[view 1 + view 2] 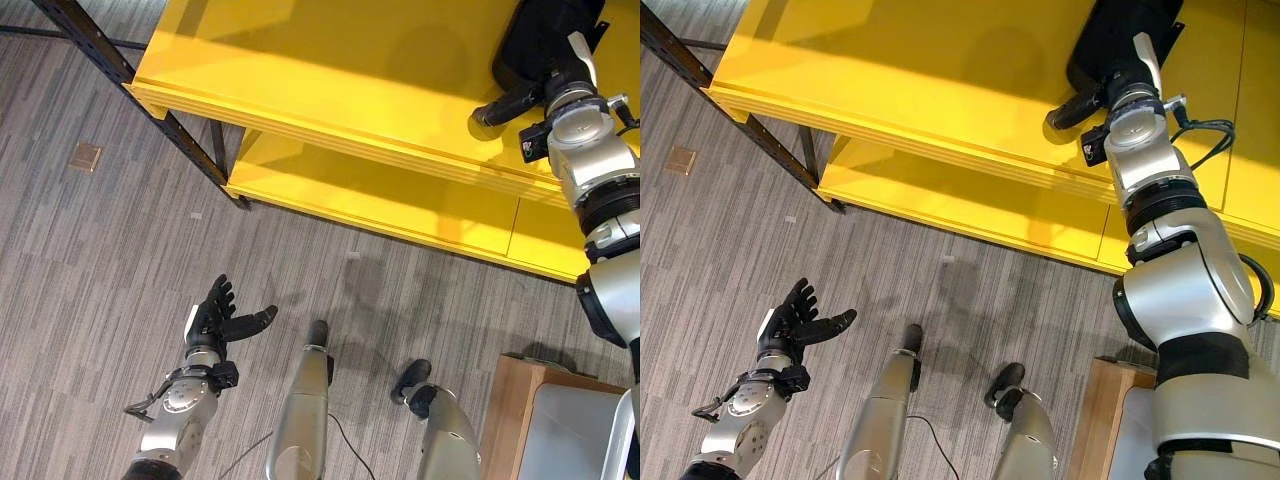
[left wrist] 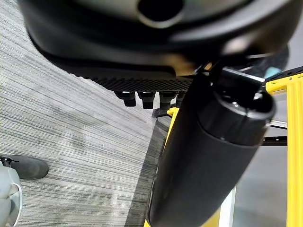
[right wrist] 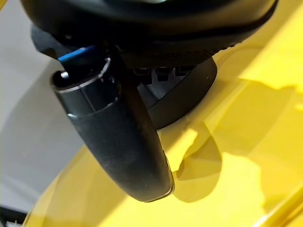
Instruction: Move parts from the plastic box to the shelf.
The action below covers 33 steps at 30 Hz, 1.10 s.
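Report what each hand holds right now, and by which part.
The right hand rests on a black part on the yellow shelf; its fingers are open and do not grip it. The left hand is open over the floor, holding nothing.

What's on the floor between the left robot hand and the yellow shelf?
Nothing but bare grey carpet, going by the left eye view: the left robot hand hangs open above the floor, and the stretch up to the yellow shelf holds no parts.
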Available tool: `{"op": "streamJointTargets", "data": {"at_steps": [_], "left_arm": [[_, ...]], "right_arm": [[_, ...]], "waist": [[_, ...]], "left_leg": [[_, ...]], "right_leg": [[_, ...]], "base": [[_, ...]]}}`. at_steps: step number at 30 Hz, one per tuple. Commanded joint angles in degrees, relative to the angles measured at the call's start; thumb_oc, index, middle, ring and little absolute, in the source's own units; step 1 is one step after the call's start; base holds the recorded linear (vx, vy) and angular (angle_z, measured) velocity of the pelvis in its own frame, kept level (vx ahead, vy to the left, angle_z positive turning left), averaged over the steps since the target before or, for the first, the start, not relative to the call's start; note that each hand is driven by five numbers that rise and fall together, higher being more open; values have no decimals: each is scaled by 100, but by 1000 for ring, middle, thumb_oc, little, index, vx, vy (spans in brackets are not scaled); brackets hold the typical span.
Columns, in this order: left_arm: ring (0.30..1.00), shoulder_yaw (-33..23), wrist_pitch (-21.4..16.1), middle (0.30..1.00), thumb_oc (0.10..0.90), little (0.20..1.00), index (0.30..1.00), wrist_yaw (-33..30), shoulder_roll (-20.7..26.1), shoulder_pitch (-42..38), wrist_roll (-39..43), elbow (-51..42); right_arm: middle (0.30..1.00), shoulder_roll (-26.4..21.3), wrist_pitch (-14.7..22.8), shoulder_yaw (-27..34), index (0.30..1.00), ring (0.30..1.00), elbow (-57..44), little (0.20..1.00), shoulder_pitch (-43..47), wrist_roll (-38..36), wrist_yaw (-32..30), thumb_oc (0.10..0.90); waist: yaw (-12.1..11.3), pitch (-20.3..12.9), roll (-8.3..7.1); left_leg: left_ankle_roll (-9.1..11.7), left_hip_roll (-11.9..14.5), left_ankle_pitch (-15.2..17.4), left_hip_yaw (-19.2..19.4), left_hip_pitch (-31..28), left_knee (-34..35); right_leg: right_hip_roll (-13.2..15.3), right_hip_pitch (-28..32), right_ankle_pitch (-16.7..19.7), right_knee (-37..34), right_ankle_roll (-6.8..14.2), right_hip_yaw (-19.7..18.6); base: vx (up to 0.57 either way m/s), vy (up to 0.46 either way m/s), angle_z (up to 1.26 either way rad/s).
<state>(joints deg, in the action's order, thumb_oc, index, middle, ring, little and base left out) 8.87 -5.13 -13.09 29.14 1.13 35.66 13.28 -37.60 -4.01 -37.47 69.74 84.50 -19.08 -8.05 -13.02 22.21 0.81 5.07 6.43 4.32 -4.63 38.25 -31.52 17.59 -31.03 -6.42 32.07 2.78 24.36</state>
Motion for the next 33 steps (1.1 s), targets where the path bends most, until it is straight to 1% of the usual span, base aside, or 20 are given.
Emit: {"op": "streamJointTargets", "data": {"at_steps": [1, 8, 20, 33], "left_arm": [[1000, -206, -542, 1000, 900, 1000, 1000, 8, 347, -25, 8, -306], [1000, -231, -549, 1000, 900, 1000, 1000, 30, 332, -31, 16, -315], [1000, -280, -519, 1000, 900, 1000, 1000, 59, 345, -6, -6, -279], [1000, -381, -507, 1000, 900, 1000, 1000, 79, 316, 45, -22, -284]], "right_arm": [[1000, -370, 367, -147, 1000, 1000, -309, 1000, 733, 214, -106, 900], [1000, -428, 356, -150, 1000, 1000, -233, 1000, 725, 180, -70, 900], [1000, -614, 315, -150, 1000, 1000, -81, 1000, 643, 262, 18, 900], [1000, -815, 311, -234, 1000, 1000, -162, 1000, 527, 398, 135, 900]], "waist": [[-36, 12, -238], [45, -12, -308], [127, 12, -327], [202, 15, -357]], "left_leg": [[-89, -57, 515, -38, 230, -462], [-81, -36, 538, -26, 206, -463], [-72, 10, 512, 10, 161, -418], [-65, 28, 507, 45, 146, -392]], "right_leg": [[-198, 899, -697, 8, 483, -246], [-221, 889, -708, 20, 476, -279], [-244, 869, -694, 23, 467, -313], [-263, 850, -663, 4, 478, -342]], "base": [[0, 0, 0], [0, 0, 0], [0, 0, 0], [-1, -1, -1]]}}
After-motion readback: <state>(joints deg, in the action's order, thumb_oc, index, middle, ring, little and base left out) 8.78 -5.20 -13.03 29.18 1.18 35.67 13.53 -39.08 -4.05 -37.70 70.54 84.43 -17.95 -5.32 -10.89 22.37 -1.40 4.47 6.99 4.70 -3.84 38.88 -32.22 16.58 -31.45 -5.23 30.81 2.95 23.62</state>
